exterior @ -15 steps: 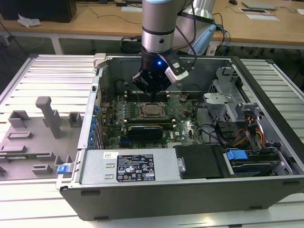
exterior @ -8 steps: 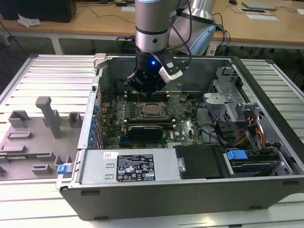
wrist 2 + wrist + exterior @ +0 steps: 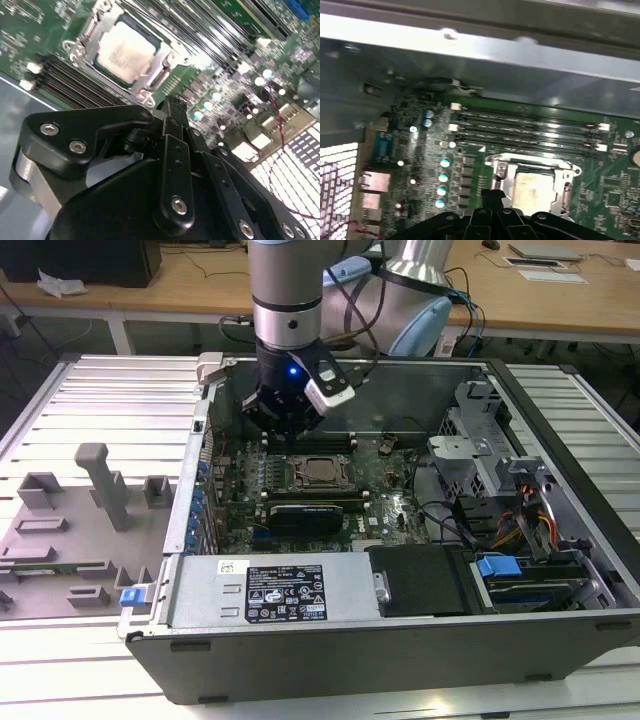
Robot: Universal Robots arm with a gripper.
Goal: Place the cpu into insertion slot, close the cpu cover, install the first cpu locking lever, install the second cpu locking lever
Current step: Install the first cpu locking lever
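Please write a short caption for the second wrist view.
Cpu seated under the closed cpu cover, with the shut gripper poised near it.

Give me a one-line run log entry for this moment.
gripper: shut, holding nothing | position: tips near cpu cover, contact unclear | cpu: seated, cover down around its edges

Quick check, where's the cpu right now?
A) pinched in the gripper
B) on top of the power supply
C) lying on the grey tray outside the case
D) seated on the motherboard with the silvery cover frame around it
D: in the second wrist view the cpu lies flat inside the cpu cover on the motherboard, apart from the shut gripper.
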